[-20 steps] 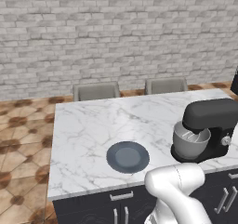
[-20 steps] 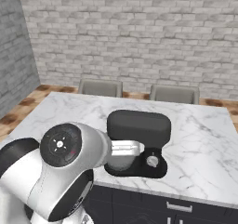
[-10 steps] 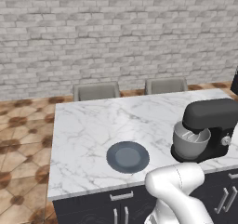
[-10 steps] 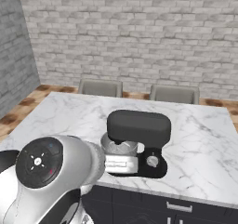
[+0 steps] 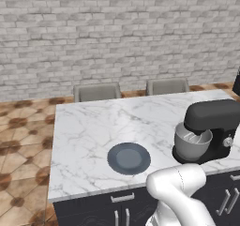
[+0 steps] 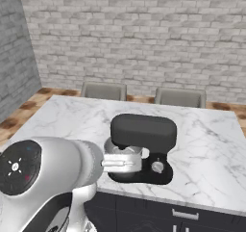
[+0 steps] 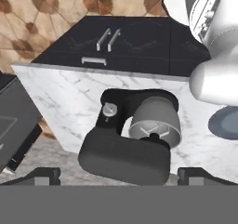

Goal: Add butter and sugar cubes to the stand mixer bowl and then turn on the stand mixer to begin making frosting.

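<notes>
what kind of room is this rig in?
Most likely a home kitchen: a marble-topped island with dark drawer cabinets beneath, a black stand mixer on it, and two chairs tucked in against a brick wall.

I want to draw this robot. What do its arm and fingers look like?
The arm is glossy white, thick and rounded like a tube. One joint has a round black cap with small white markings. The gripper has two small dark, blocky fingertips.
</notes>
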